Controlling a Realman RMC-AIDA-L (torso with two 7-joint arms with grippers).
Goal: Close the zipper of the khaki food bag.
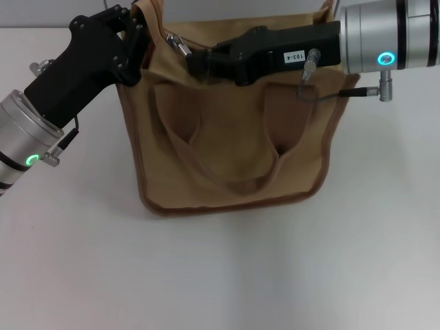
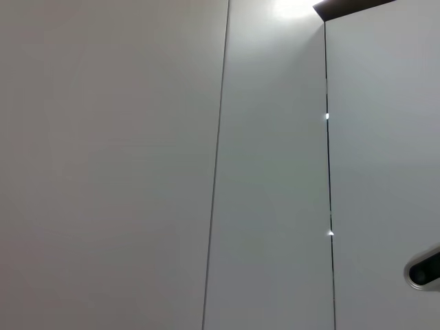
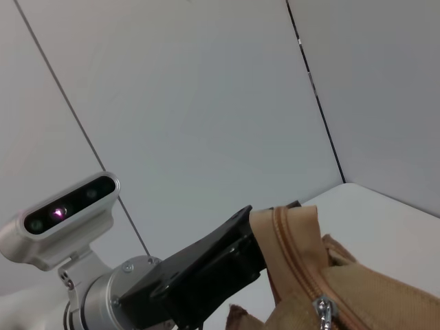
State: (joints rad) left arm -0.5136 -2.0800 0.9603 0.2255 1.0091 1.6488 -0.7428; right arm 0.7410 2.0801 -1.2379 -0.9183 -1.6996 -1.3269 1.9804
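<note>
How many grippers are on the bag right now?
2. The left gripper is at the bag's top left corner, seemingly gripping the fabric; the right gripper reaches across the top edge, beside the zipper pull. Neither's fingertips can be seen.

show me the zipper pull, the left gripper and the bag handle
zipper pull [image 3: 323,309], right wrist view, on the silver metal tab.
left gripper [image 1: 137,31], head view, at the black fingers on the bag's top corner.
khaki food bag handle [image 1: 206,172], head view, on the front strap's loop.
</note>
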